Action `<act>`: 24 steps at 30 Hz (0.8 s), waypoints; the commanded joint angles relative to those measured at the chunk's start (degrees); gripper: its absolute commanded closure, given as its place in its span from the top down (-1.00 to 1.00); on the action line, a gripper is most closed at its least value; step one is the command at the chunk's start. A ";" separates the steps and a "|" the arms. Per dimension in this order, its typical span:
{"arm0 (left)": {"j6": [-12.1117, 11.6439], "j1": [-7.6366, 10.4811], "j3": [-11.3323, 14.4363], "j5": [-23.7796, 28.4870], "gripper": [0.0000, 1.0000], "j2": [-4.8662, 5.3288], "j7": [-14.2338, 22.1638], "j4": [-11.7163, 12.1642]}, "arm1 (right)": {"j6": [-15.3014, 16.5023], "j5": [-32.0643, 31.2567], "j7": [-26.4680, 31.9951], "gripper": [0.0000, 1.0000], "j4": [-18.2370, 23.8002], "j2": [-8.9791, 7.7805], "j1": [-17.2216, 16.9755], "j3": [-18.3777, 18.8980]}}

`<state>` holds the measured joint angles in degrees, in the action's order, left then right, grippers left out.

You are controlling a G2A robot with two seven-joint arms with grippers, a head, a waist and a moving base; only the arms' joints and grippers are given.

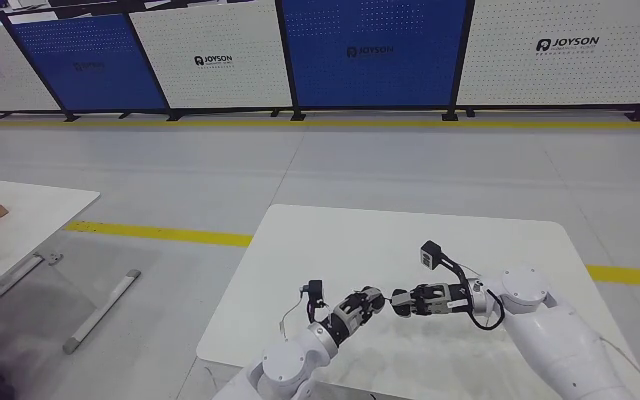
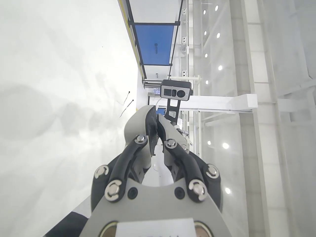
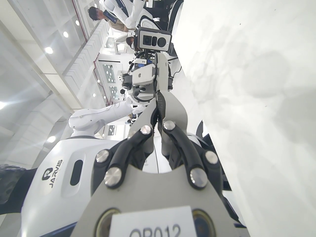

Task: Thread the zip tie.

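My two grippers meet tip to tip above the white table (image 1: pixel 400 240), near its front. The left gripper (image 1: pixel 373 298) is shut, its black pads pressed together (image 2: pixel 156 117). Facing it, the right gripper (image 1: pixel 400 300) is also shut, pads touching (image 3: pixel 158 101). The tips almost touch. I cannot make out a zip tie between either pair of pads. Two thin black zip ties lie flat on the table beyond the left gripper, one (image 2: pixel 129 96) beside the other (image 2: pixel 126 108).
A wrist camera sits above each gripper: the right arm's (image 2: pixel 175 92) and the left arm's (image 3: pixel 154 40). Bare tabletop surrounds both grippers. Another white table (image 1: pixel 40 215) stands off to the left across the floor.
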<state>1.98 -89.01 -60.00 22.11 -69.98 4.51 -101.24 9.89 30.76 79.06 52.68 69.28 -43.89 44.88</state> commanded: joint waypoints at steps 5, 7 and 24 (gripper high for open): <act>-0.37 -0.22 0.23 -1.41 -0.74 0.03 0.17 -0.12 | 0.00 0.00 0.00 -1.00 0.00 0.00 0.00 0.00; -0.55 -0.21 0.27 -1.56 -0.86 0.03 0.22 -0.05 | 0.00 0.00 0.00 -1.00 0.00 0.00 0.00 0.00; -1.39 -0.27 0.30 -1.54 -1.00 -0.10 0.09 0.08 | 0.00 0.00 0.00 -1.00 0.00 0.00 0.00 0.00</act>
<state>0.64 -89.26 -59.71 20.63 -70.07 4.67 -101.15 9.89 30.76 79.06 52.68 69.28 -43.89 44.88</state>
